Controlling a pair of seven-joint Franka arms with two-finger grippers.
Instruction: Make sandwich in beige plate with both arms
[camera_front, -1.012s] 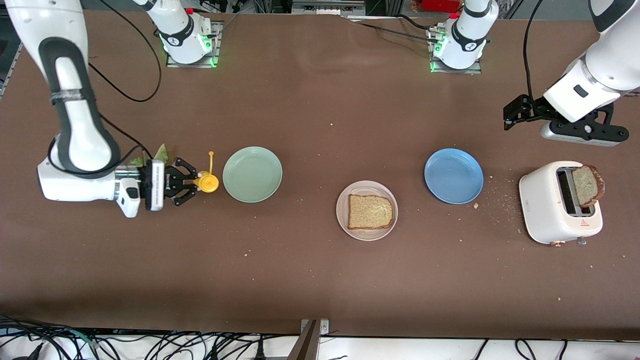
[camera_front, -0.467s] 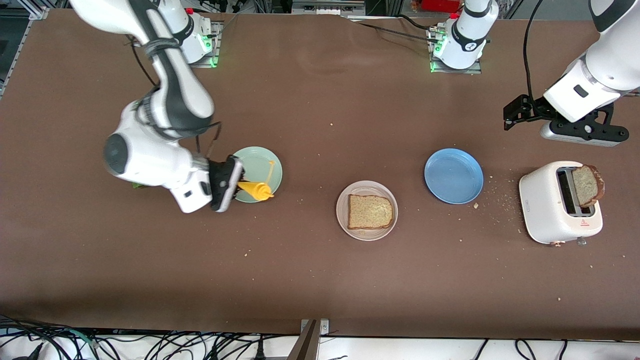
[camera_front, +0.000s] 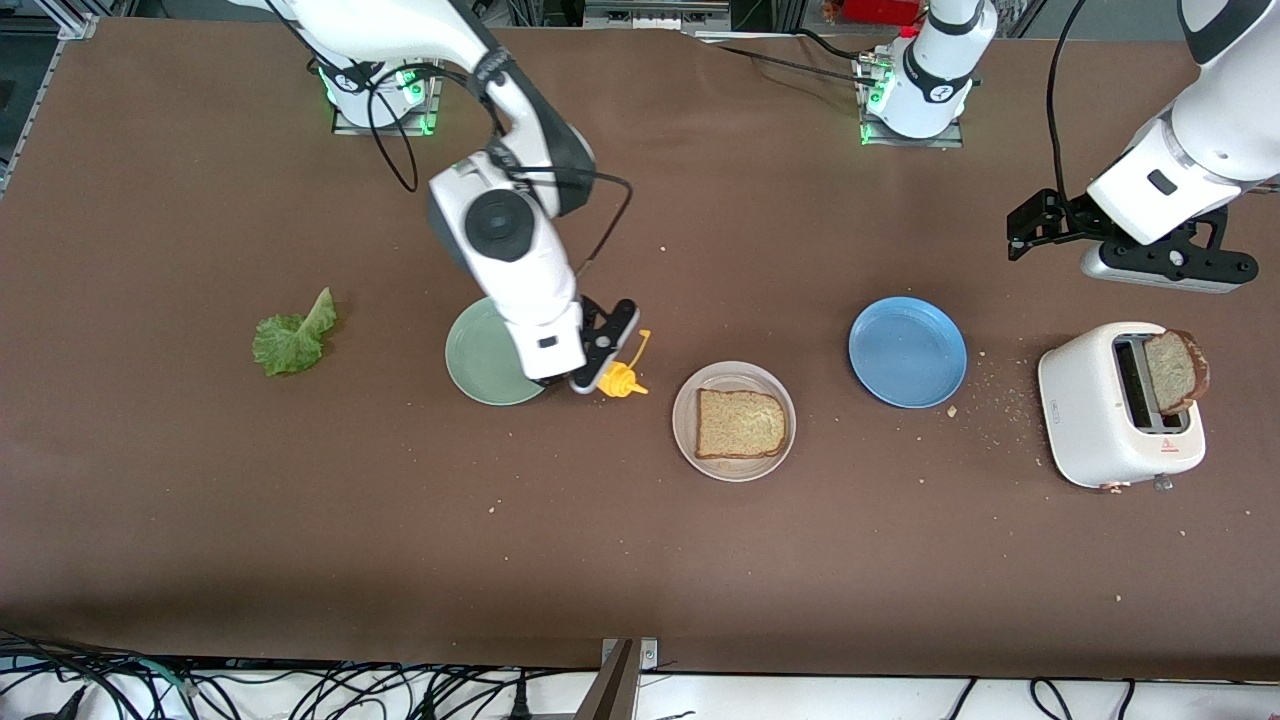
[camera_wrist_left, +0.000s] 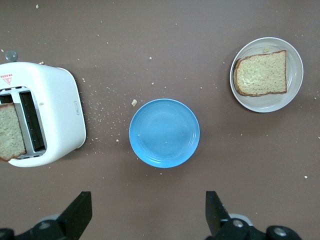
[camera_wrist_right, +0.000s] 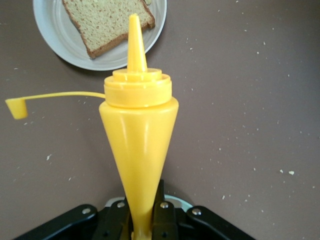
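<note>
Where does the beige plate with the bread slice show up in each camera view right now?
Front view: the beige plate lies mid-table, nearer the camera than the blue plate.
Left wrist view: the same plate sits in the upper right corner, blue plate at centre.
Right wrist view: its rim shows along the top edge, above the yellow bottle's nozzle.
Shared landmark: the bread slice on it.

I see a brown desk (camera_front: 640, 560) scattered with crumbs. On it lie a lettuce leaf (camera_front: 292, 340), green plate (camera_front: 480, 365), beige plate (camera_front: 685, 425), blue plate (camera_front: 907, 351) and white toaster (camera_front: 1105, 410).
</note>
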